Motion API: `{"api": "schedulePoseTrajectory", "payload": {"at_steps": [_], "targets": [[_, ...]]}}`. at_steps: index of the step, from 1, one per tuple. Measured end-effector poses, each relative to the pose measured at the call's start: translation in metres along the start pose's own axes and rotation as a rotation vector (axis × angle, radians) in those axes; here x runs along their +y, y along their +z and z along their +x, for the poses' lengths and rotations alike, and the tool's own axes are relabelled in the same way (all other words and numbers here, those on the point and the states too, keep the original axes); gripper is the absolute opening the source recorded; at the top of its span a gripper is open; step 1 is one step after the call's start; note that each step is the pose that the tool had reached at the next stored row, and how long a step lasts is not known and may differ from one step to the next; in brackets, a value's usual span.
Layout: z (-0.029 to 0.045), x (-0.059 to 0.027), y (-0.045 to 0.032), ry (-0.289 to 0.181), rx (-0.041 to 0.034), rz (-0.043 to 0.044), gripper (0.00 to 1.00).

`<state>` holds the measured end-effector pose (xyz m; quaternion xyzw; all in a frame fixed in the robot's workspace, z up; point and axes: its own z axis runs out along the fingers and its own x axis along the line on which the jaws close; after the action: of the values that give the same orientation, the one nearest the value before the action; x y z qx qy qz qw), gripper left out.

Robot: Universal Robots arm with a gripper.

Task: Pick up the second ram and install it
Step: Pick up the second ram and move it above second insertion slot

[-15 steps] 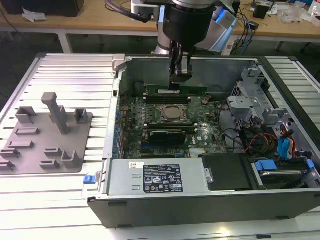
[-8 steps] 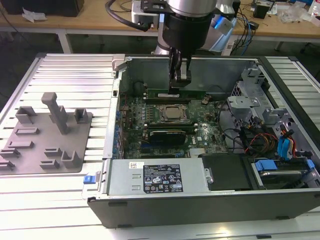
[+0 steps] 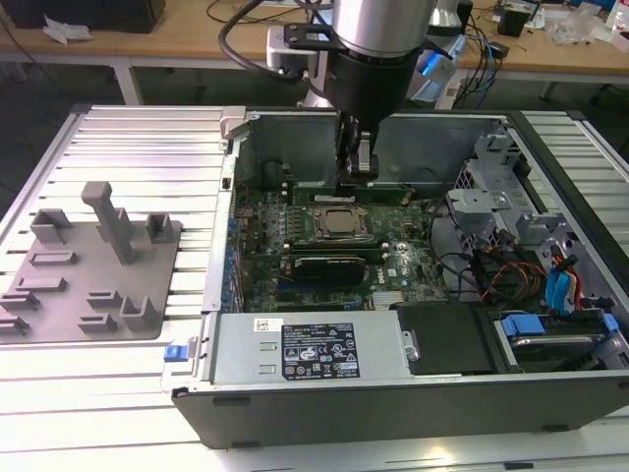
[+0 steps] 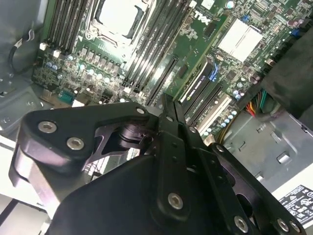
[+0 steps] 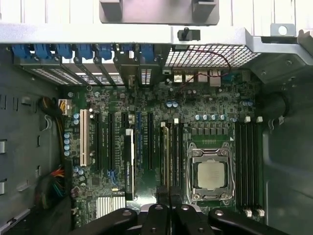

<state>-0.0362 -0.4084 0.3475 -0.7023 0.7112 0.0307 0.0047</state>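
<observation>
My gripper (image 3: 361,169) hangs inside the open computer case, above the motherboard (image 3: 393,258). In both wrist views its fingers (image 5: 162,195) are closed on a ram stick. The slim ram stick (image 5: 165,152) with a pale top edge is held above the board beside the CPU socket (image 5: 211,175), in line with the gripper (image 5: 169,193). I cannot tell whether this stick is the second ram. In the second wrist view the gripper (image 4: 170,104) points at the long dark memory slots (image 4: 146,73) next to the socket (image 4: 117,17).
A grey fixture plate (image 3: 93,261) with upright blocks lies outside the case on the exterior view's left. Inside are a black card (image 3: 329,264), the power supply (image 3: 305,346) at the front, and drive cages with coloured cables (image 3: 511,275) on the exterior view's right.
</observation>
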Motion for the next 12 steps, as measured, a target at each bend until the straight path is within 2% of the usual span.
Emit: {"api": "schedulePoseTrajectory", "payload": {"at_steps": [6,12], "targets": [[-0.0083,-0.0004,0.0123,0.0,-0.0017,0.0003,0.1],[-0.0085,-0.0008,0.0253,0.0,-0.0016,0.0031,0.1]]}}
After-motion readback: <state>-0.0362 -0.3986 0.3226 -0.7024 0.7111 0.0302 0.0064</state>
